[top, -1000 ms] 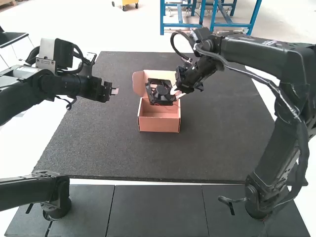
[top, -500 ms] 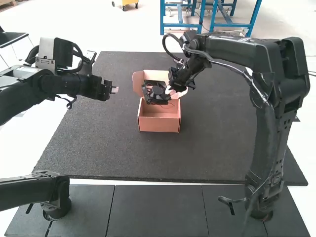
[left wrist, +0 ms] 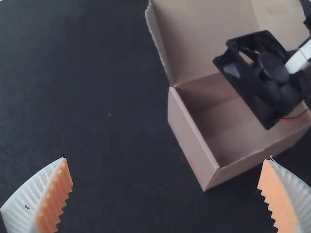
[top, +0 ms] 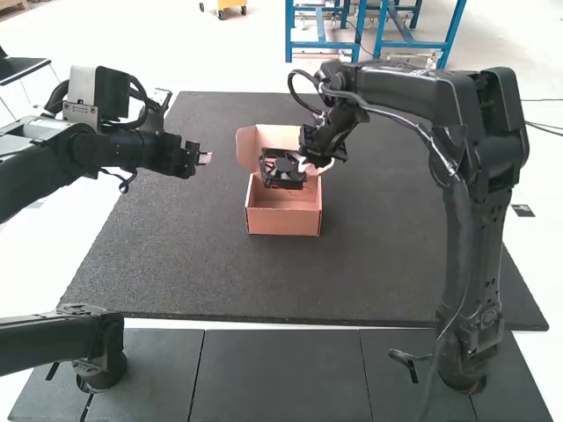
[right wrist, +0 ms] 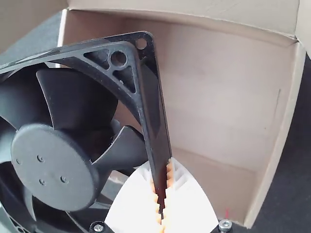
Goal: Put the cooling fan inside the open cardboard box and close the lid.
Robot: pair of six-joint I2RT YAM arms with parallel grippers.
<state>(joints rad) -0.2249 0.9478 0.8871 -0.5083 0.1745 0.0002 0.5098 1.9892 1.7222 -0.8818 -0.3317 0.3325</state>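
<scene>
**Fan hanging over the open box, right arm holding**

High view: my right gripper (top: 310,161) holds the fan (top: 283,168) by its right-hand frame edge. The fan hangs tilted above the far half of the box (top: 283,211), whose mouth is open just below it. So the drop, as I judge it, is straight down and slightly nearer. The lid (top: 262,141) stands up along the far side of the box, clear of the fan. My left gripper (top: 201,160) hangs well to the left of the box, over the mat (top: 176,246).

Left wrist view: the left gripper's fingers (left wrist: 51,194) are spread wide with nothing between them. The box sits beyond them, the fan over its far corner and not yet inside.

Right wrist view: the orange pads (right wrist: 167,174) pinch the fan's thin frame wall, with the bare box interior behind it.

I can read no label or print on fan or box.
</scene>
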